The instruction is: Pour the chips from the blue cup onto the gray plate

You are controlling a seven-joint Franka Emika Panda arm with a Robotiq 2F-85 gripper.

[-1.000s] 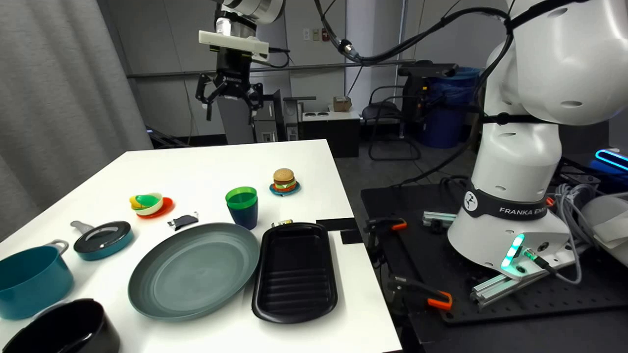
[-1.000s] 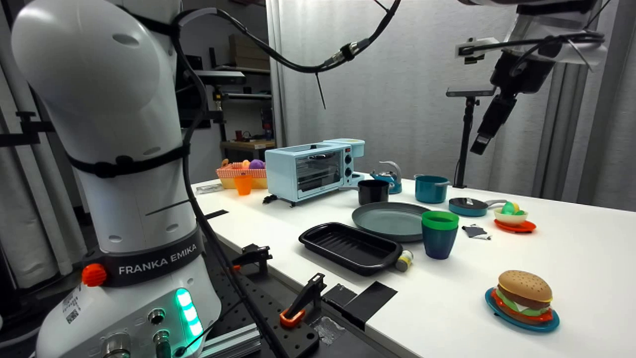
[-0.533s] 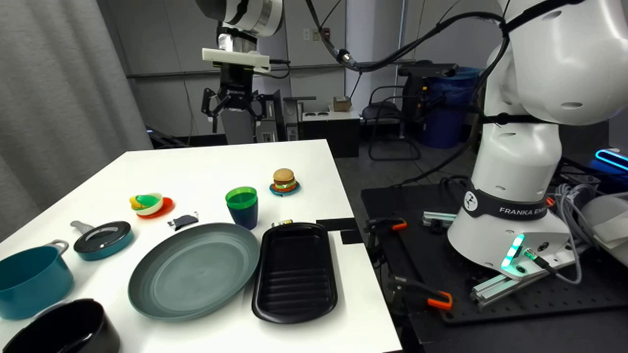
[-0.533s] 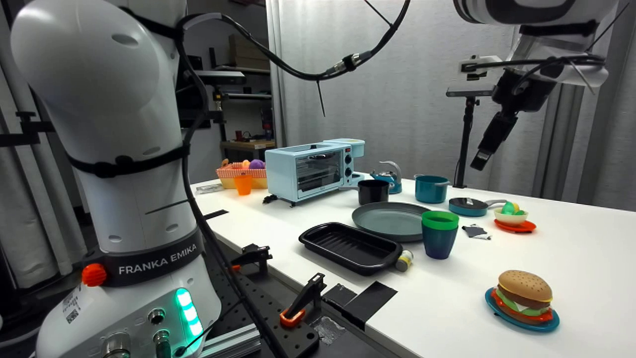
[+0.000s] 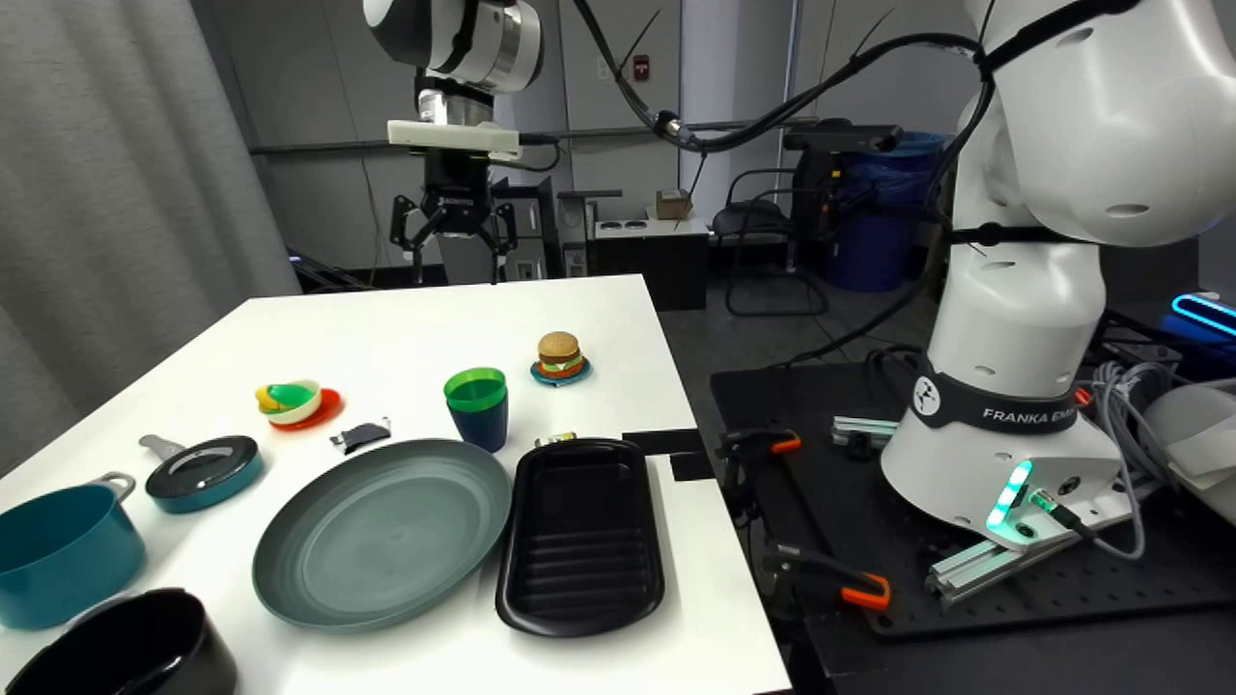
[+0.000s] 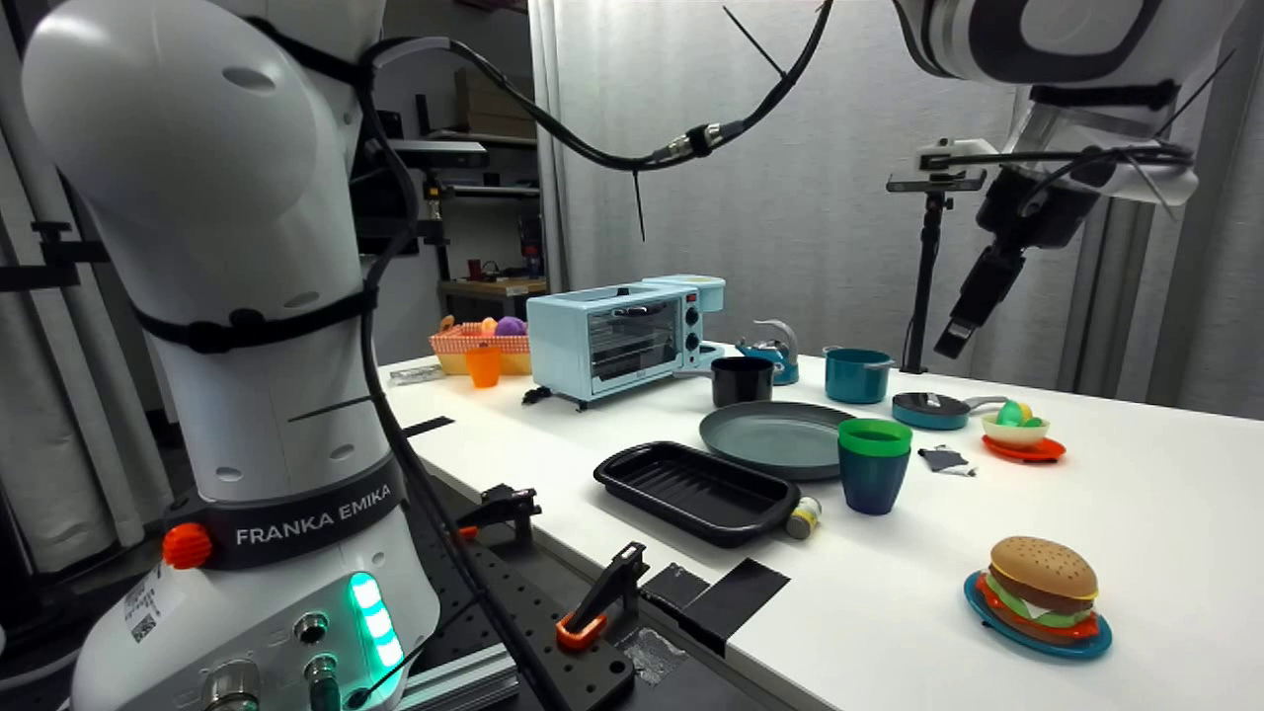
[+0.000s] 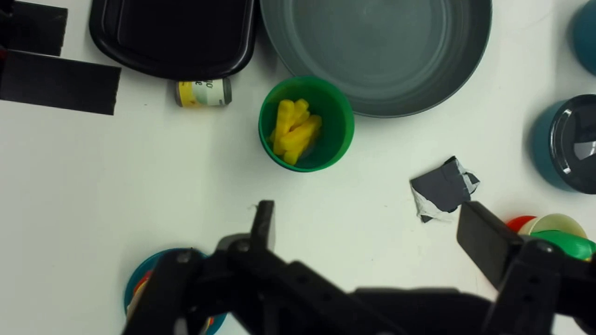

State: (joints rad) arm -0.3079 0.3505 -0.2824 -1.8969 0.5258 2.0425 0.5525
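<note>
1. Lower than half a second ago, the fingers (image 6: 976,296) now hang closer to the tabletop (image 5: 406,328) in both exterior views; the cup (image 6: 874,469) and the gray plate (image 5: 386,536) keep their places.
2. Both fingers stand spread wide, above the tabletop and well apart from the cup.
3. Upright on the tabletop, the cup shows green at its rim and inside, dark blue lower down its outside.
4. The chips (image 7: 300,133), yellow sticks, lie heaped inside the cup, toward one side of it, as the wrist view shows.
5. Just beside the cup lies the gray plate; whether they touch, I cannot tell.
6. Next to the gray plate is a black tray (image 5: 579,541), with a small can (image 7: 203,93) lying on its side by one end.
7. A toy burger (image 5: 559,354) sits on a small teal dish (image 6: 1071,649), well apart from the cup.
</note>
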